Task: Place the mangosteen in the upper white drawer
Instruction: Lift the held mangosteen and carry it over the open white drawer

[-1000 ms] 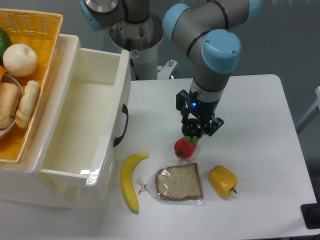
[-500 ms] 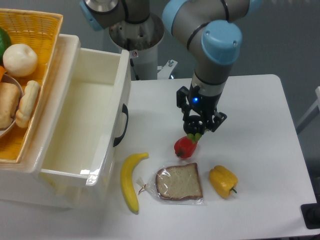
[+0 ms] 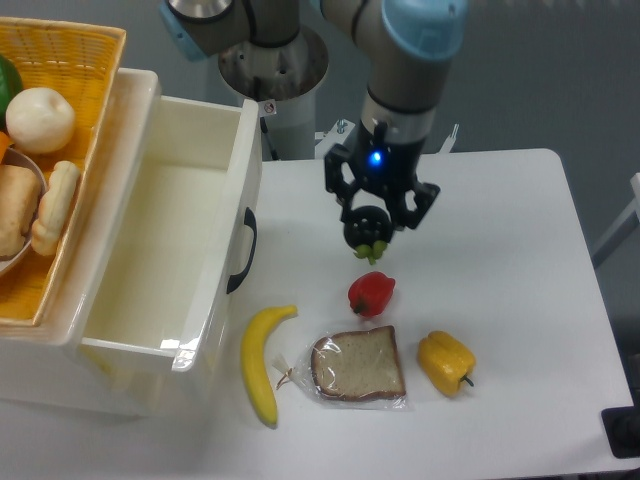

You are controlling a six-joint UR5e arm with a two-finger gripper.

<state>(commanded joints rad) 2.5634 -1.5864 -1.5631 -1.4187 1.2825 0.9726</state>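
Now the gripper (image 3: 366,232) holds the dark mangosteen (image 3: 367,236) tight between its fingers, up in the air above the red pepper (image 3: 371,293) and to the right of the upper white drawer (image 3: 160,240).

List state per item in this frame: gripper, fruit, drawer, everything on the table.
gripper: shut on the mangosteen, above the table
mangosteen: held, lifted, green cap down
upper white drawer: pulled open, nothing visible inside
red pepper: on the table, free
banana: lying flat
bread slice: in clear bag, flat
yellow pepper: on its side
wicker basket: holding food, atop the drawer unit
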